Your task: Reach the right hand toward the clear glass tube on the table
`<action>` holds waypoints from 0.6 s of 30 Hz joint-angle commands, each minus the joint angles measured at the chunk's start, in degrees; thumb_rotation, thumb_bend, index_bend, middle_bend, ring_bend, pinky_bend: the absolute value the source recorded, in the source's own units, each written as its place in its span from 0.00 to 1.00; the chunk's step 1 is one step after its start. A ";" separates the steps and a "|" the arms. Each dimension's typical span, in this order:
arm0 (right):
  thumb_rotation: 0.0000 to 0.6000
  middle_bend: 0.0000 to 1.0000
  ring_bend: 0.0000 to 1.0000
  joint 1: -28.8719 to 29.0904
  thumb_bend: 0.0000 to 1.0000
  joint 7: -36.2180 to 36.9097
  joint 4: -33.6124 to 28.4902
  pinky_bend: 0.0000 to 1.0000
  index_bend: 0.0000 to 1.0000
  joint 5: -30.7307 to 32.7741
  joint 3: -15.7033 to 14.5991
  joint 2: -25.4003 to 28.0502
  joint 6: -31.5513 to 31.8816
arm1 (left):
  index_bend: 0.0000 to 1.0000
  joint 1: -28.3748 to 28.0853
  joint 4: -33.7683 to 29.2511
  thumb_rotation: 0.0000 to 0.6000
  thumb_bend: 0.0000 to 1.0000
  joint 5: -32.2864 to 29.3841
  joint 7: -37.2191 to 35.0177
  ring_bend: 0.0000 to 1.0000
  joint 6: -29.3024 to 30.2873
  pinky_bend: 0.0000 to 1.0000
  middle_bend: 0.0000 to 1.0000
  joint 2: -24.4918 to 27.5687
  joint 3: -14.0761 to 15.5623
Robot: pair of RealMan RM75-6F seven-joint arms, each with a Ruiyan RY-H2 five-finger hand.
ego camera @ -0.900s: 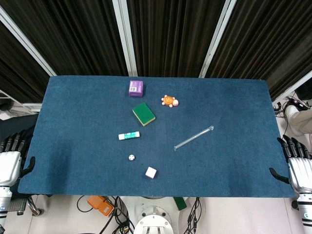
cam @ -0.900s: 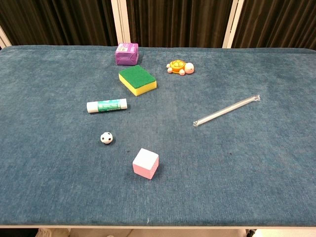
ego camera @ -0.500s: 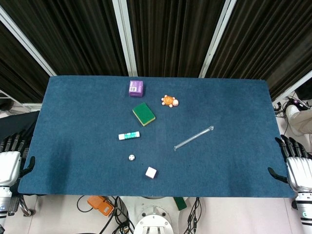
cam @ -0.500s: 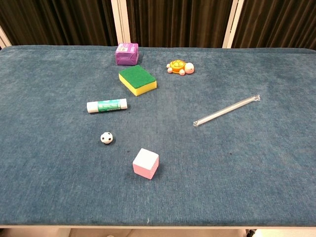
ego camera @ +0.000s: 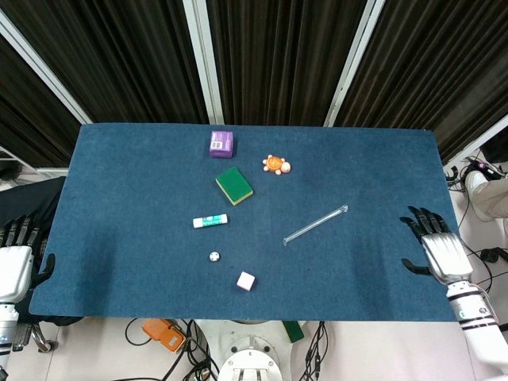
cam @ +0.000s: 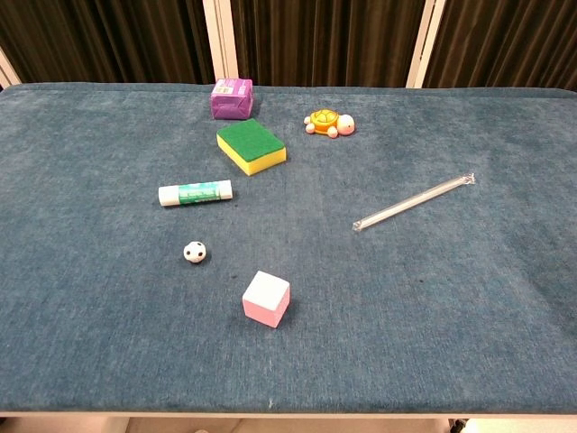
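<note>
A clear glass tube (ego camera: 315, 225) lies slantwise on the blue table (ego camera: 127, 182), right of centre; the chest view shows the tube (cam: 413, 202) too. My right hand (ego camera: 437, 248) hovers over the table's right side with fingers spread and nothing in it, well to the right of the tube. My left hand (ego camera: 16, 258) hangs off the table's left edge, fingers apart and empty. Neither hand appears in the chest view.
A purple box (ego camera: 221, 144), an orange toy turtle (ego camera: 275, 164) and a green-yellow sponge (ego camera: 234, 185) sit toward the back. A glue stick (ego camera: 209, 221), a tiny ball (ego camera: 213, 256) and a pale cube (ego camera: 246, 280) lie nearer the front.
My right hand has moved from beyond the table's right edge inward and forward over the cloth, toward the tube. The left hand and all objects stay put.
</note>
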 commanded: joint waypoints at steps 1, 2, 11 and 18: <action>1.00 0.12 0.11 9.02 0.32 0.56 2.65 0.15 0.27 1.82 3.10 -2.55 -11.02 | 0.13 -0.02 0.10 1.00 0.42 -0.05 0.12 0.00 0.05 0.07 0.00 -0.08 -0.06; 1.00 0.12 0.11 10.68 0.32 0.55 3.13 0.15 0.28 2.44 3.55 -3.08 -13.29 | 0.13 0.00 0.10 1.00 0.42 -0.13 0.13 0.00 0.05 0.07 0.00 -0.06 -0.07; 1.00 0.12 0.12 21.73 0.32 -1.62 10.39 0.15 0.38 6.62 6.09 -11.05 -24.92 | 0.13 0.05 0.23 1.00 0.42 -0.85 -0.28 0.00 -0.11 0.07 0.00 0.20 -0.38; 1.00 0.12 0.12 27.14 0.32 -1.84 15.50 0.15 0.42 8.63 6.31 -16.48 -29.83 | 0.13 0.00 0.32 1.00 0.42 -1.17 0.06 0.00 -0.21 0.07 0.00 0.27 -0.51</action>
